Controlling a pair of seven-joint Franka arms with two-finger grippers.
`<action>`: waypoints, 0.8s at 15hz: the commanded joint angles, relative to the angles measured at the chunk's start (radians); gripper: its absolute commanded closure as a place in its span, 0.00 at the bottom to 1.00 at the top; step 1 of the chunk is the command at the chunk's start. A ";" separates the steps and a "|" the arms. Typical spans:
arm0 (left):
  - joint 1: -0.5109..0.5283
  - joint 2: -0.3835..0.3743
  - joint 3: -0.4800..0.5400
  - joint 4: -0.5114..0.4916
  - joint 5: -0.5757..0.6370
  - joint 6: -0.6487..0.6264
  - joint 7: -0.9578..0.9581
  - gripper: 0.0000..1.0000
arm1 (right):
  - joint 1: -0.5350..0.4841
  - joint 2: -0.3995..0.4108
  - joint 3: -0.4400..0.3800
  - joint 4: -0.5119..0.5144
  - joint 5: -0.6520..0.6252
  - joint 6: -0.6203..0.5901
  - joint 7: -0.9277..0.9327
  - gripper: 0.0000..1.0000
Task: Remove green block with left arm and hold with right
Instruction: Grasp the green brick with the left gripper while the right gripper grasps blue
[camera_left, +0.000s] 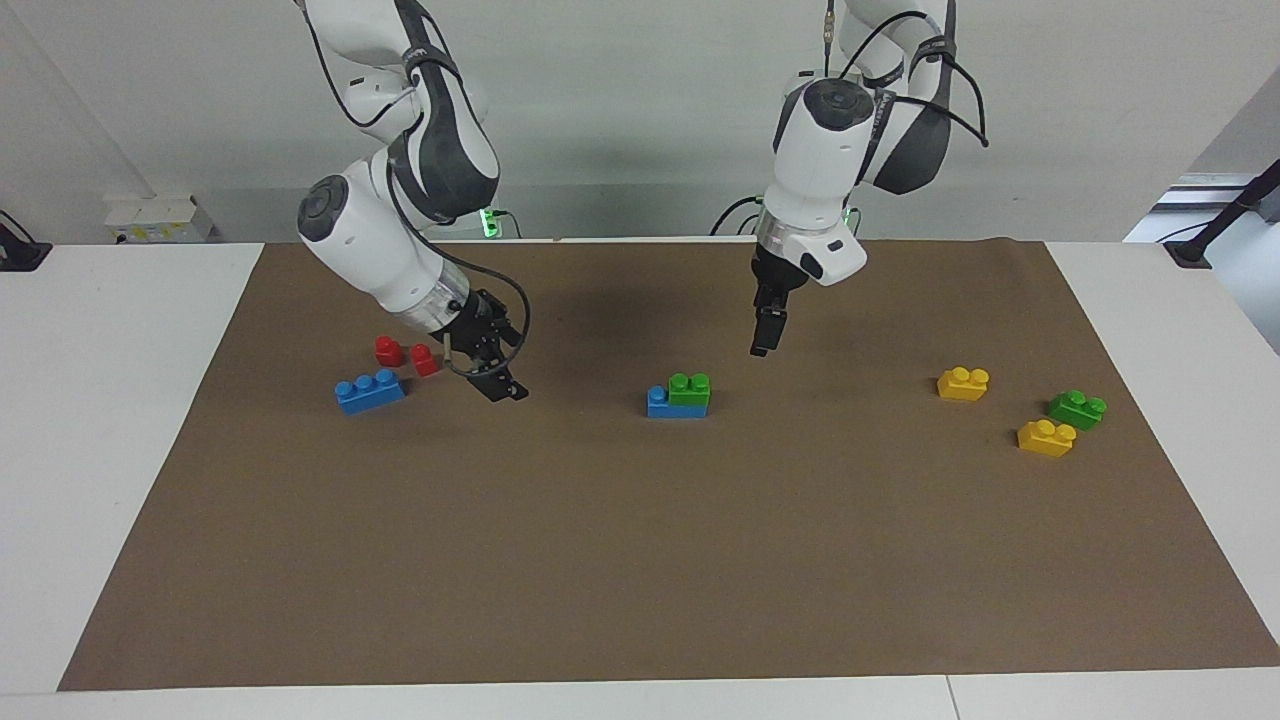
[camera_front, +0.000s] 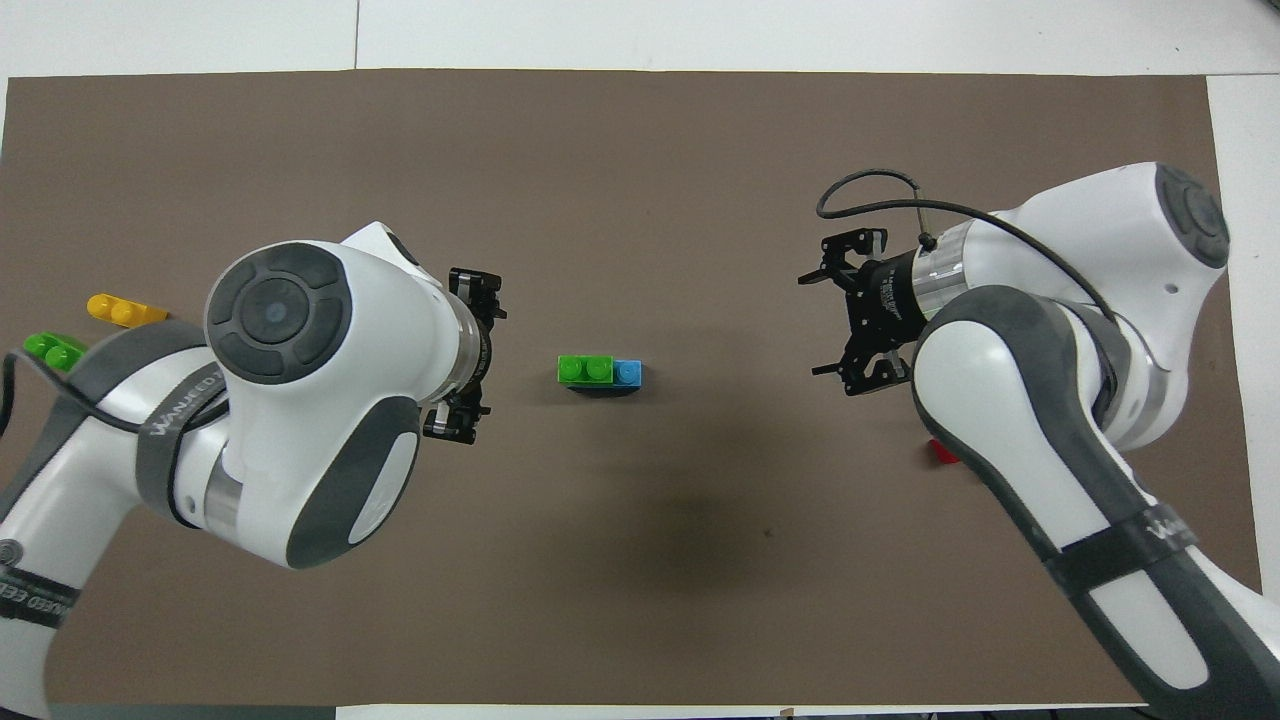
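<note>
Now | green block (camera_left: 690, 388) on blue brick (camera_left: 662, 403); left gripper (camera_left: 763, 338), right gripper (camera_front: 835, 322) spread, empty

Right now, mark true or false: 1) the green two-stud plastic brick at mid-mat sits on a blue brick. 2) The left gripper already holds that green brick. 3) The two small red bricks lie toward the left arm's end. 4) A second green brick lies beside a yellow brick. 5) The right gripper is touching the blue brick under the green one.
1) True: the green two-stud plastic brick sits on a blue brick.
2) False: the left gripper is in the air beside the stack, holding nothing.
3) False: the two small red bricks lie toward the right arm's end.
4) True: the second green brick lies beside a yellow brick.
5) False: the right gripper is apart from the stack.
</note>
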 joint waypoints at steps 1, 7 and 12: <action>-0.041 0.055 0.017 -0.005 0.017 0.077 -0.144 0.00 | 0.033 0.017 -0.001 -0.031 0.035 0.062 0.034 0.04; -0.051 0.111 0.017 -0.004 0.056 0.117 -0.253 0.00 | 0.117 0.118 -0.001 -0.032 0.109 0.183 0.040 0.04; -0.071 0.170 0.017 -0.001 0.095 0.154 -0.298 0.00 | 0.188 0.163 -0.001 -0.037 0.176 0.298 0.054 0.03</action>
